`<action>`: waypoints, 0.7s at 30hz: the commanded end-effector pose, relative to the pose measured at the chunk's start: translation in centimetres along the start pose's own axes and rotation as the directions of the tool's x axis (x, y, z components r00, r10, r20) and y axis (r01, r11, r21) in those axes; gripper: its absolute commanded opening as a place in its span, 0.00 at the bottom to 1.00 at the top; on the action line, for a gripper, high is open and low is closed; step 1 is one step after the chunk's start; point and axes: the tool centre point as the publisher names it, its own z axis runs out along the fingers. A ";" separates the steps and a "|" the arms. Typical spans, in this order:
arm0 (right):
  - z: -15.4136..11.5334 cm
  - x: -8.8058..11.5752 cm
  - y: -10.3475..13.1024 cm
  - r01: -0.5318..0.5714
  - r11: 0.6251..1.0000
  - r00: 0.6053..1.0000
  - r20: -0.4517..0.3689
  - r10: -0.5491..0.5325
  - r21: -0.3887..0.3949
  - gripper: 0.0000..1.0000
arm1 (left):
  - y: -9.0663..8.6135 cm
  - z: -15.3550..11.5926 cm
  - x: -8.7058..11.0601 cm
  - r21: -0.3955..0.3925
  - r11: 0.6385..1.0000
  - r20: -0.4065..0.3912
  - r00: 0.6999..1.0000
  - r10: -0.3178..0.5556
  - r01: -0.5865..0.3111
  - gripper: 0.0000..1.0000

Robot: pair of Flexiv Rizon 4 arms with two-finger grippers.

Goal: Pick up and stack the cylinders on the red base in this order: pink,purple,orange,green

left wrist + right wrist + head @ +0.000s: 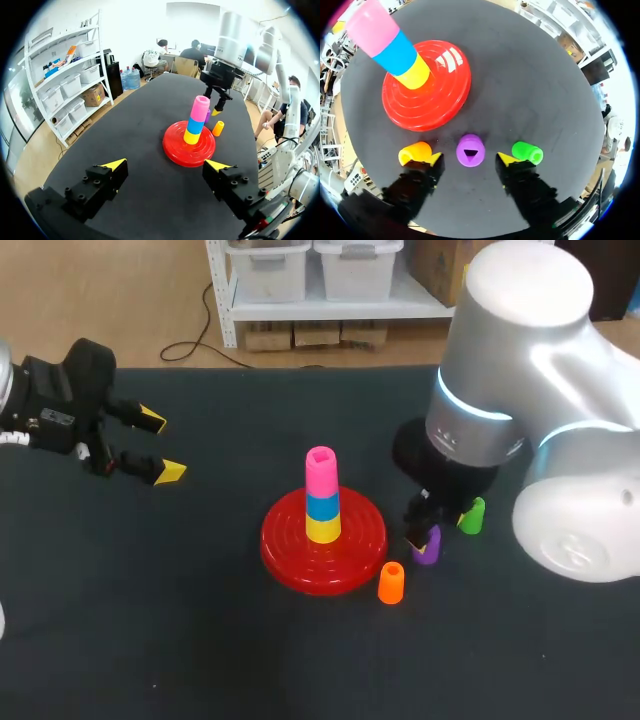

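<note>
The right fingers [506, 160] hang low over the dark table [200, 620], spread apart with the purple cylinder [470, 150] standing upright between the two yellow tips. There is a gap of bare table on either side of it, so neither tip touches it and the fingers hold nothing. From above, the purple cylinder shows a triangular hole in its top. Just outside one tip sits the orange cylinder [415, 152], and just outside the other sits the green cylinder [527, 152]. Both are close to the fingers but free of them.

Ahead of the right fingers lies the red base [427, 87], a ribbed disc. A column of three stands on its middle: a yellow cylinder [415, 75] at the bottom, a blue cylinder [395, 52] on that, and the pink cylinder [370, 27] on top. In the head view the pink cylinder shows a square opening in its upper face.

The left fingers [152, 420] are well apart from all of this, on the far side of the red base from the right fingers. They are spread wide with only bare table between the tips — nothing in their hold. In the left wrist view the red base and its column stand straight ahead of the fingers. The purple cylinder is half hidden behind the pink one, and the orange cylinder stands beside the base, with the right fingers beyond.
</note>
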 end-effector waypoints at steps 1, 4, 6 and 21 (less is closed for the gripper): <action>0.1 -0.5 -0.2 0.001 1.000 1.000 -0.011 -0.001 -0.008 0.49 | 0.1 0.1 -0.1 0.001 1.000 -0.006 1.000 -0.001 0.001 1.00; 0.2 -0.6 -0.2 -0.001 1.000 1.000 -0.012 0.001 -0.007 0.49 | 0.1 0.1 -0.1 0.001 1.000 -0.006 1.000 -0.001 0.001 1.00; 0.2 -0.6 -0.2 -0.003 1.000 1.000 -0.010 0.003 -0.007 0.49 | 0.1 0.1 -0.1 0.001 1.000 -0.006 1.000 -0.001 0.001 1.00; 0.3 -0.8 -0.3 -0.003 1.000 1.000 -0.008 0.003 -0.013 0.43 | 0.1 0.1 -0.1 0.001 1.000 -0.006 1.000 -0.001 0.001 1.00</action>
